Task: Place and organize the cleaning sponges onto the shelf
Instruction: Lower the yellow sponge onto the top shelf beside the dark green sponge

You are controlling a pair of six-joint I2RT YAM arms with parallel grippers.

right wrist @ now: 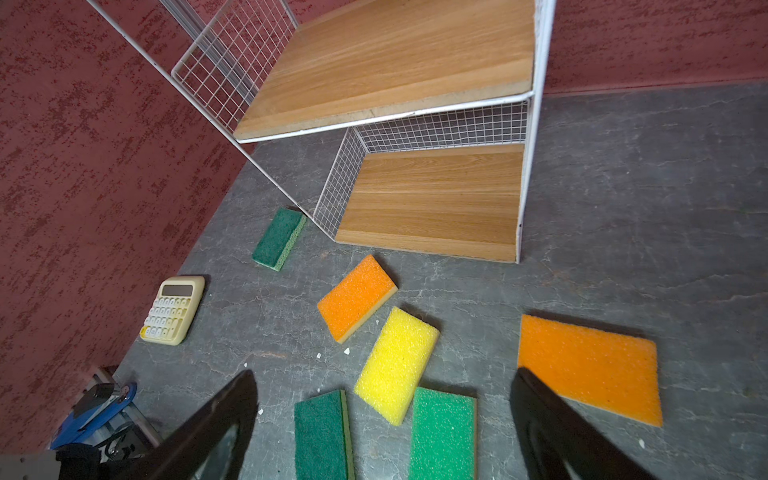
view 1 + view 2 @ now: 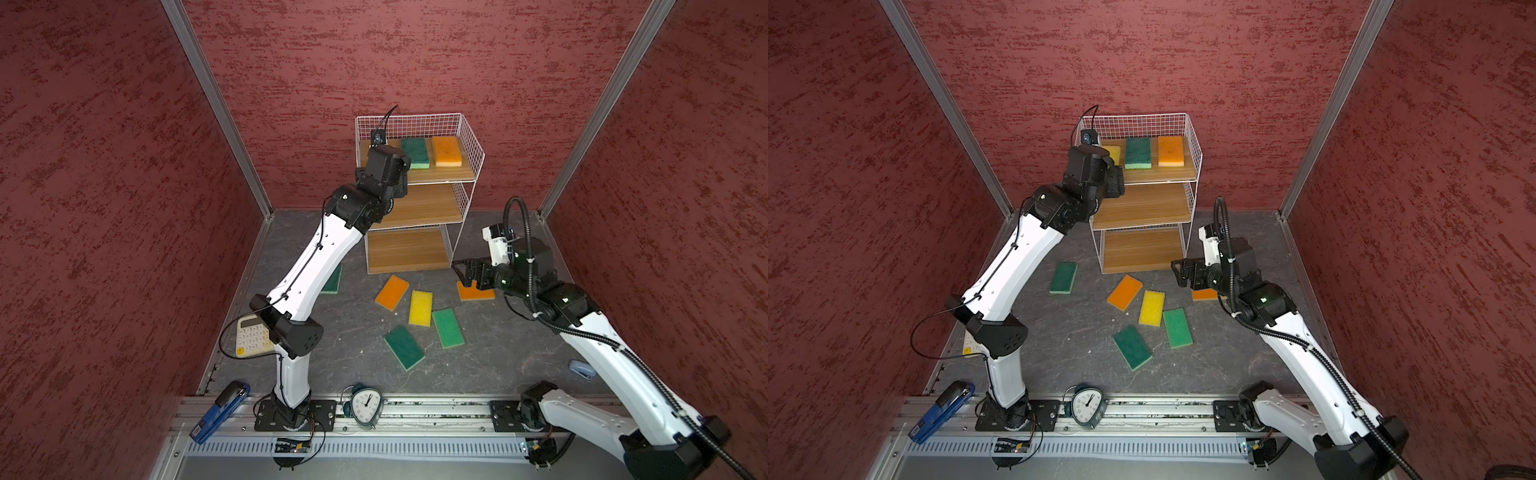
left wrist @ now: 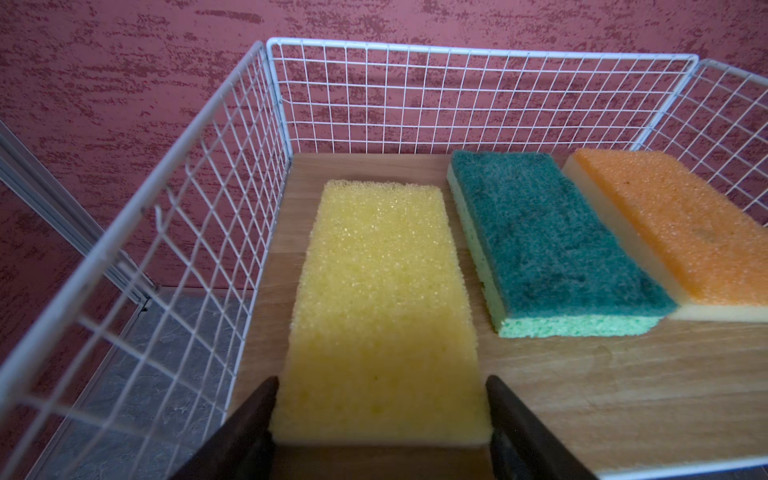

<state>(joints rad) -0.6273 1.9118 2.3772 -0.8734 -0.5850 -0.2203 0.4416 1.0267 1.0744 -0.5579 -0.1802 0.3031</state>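
Note:
The shelf stands at the back wall. On its top board lie three cleaning sponges side by side: yellow, dark green and orange. My left gripper is at the top tier, open. Its fingers flank the near end of the yellow sponge, which rests flat and unsqueezed. Several sponges lie on the floor in front: orange, yellow, green, dark green and another green. My right gripper hovers open and empty beside a further orange sponge.
A cream calculator lies near the left wall under my left arm. A blue stapler and an alarm clock sit on the front rail. A small grey-blue stapler lies at the right. The two lower boards are bare.

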